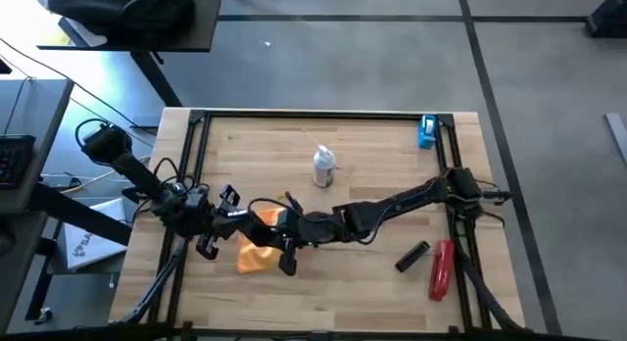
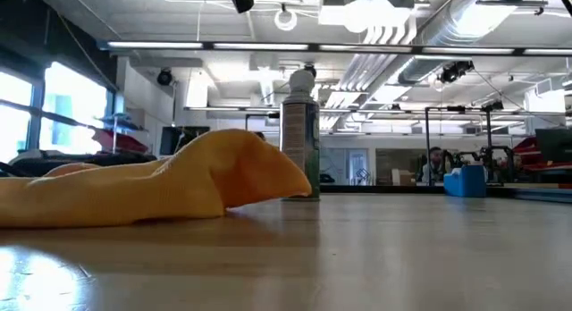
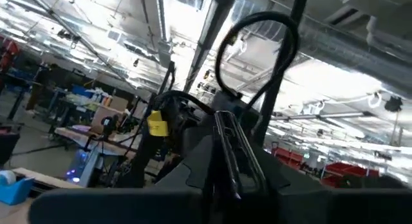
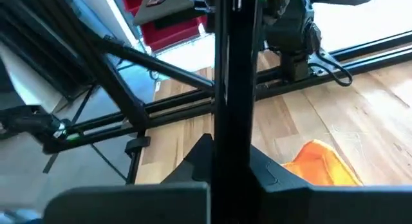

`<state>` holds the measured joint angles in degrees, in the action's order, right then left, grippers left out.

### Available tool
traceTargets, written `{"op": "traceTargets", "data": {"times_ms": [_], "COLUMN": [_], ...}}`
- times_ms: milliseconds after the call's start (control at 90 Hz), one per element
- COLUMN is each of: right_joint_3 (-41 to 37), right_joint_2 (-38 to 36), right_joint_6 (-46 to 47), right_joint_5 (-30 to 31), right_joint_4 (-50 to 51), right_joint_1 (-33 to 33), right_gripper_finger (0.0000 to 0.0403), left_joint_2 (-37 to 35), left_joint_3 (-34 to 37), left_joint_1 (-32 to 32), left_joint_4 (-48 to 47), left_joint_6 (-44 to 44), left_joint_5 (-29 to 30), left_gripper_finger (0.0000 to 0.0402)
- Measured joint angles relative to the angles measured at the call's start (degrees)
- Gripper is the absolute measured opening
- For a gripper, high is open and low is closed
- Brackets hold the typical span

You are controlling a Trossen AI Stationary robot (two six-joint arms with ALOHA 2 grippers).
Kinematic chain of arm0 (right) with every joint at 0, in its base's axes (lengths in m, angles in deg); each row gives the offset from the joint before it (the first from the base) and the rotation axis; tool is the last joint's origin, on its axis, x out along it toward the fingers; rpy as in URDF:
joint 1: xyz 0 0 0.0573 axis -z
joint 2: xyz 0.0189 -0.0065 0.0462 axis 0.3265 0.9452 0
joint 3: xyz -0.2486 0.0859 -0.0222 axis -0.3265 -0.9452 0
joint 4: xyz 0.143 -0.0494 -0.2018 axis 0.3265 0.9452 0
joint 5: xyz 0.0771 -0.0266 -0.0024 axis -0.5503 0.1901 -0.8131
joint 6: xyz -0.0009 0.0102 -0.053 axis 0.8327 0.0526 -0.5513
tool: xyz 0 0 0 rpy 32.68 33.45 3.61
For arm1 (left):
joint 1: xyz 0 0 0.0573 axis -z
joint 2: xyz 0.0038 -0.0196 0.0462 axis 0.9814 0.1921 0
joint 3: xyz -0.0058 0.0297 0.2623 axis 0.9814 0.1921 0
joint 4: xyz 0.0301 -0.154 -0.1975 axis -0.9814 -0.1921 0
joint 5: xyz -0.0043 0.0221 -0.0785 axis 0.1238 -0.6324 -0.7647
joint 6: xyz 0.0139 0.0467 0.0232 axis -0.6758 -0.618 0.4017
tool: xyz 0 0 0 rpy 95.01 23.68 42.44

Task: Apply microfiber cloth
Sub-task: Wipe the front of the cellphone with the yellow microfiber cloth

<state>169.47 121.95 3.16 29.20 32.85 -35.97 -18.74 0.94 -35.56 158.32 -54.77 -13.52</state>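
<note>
Microfiber cloth [image 1: 259, 245] beneath both arms' jaws

Dark arm [image 3: 212, 153] with looped cable [image 3: 257, 37] fills frame centre (yellow tag [image 3: 156, 123] on it); blue tape dispenser [image 3: 13, 185] lower left.

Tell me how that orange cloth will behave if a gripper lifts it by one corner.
The microfiber cloth lies in soft humps and folds, so it will probably droop rather than hold shape. It looks thin and light. Pushed, it would likely bunch up on the wooden table.
</note>
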Motion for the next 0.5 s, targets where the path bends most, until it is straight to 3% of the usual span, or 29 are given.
{"op": "traceTargets", "data": {"times_ms": [289, 500], "right_joint_3": [0.0, 0.0], "right_joint_2": [-5.37, -8.4], "right_joint_6": [3.5, 7.79], "right_joint_5": [0.06, 0.84], "right_joint_4": [12.05, 19.57], "right_joint_1": [-1.47, -2.66], "right_gripper_finger": [0.0001, 0.0001], "left_joint_2": [-4.26, -4.74], "left_joint_3": [-0.09, -0.09], "left_joint_1": [7.07, 9.91], "left_joint_4": [-2.59, -6.86], "left_joint_6": [-10.75, -13.83], "left_joint_5": [4.21, 6.0], "left_gripper_finger": [0.0156, 0.0188]}}
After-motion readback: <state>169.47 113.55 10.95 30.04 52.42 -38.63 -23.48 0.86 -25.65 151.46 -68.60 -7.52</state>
